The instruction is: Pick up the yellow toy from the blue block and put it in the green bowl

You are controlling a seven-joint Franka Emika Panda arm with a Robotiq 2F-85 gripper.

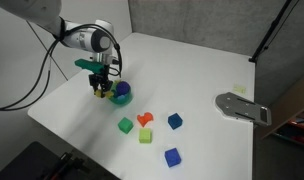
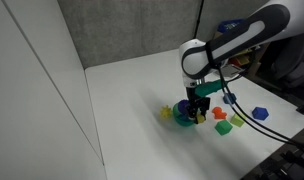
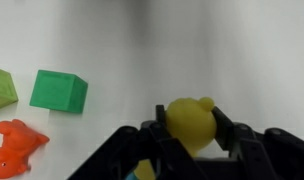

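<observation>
Between the black fingers of the Robotiq gripper: small rounded bright yellow plastic toy; jaws narrowly apart, clamped on its sides; gripper held just left of the small round green bowl; green plastic cube to the gripper's right.

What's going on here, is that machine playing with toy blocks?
A robot arm is moving a toy. Its gripper is clamped on a small yellow toy, which the wrist view shows squeezed between the two fingers. In an exterior view the gripper is low over the white table, right beside the green bowl. The toy is not in the bowl yet. A green cube and a blue cube sit apart on the table.
</observation>
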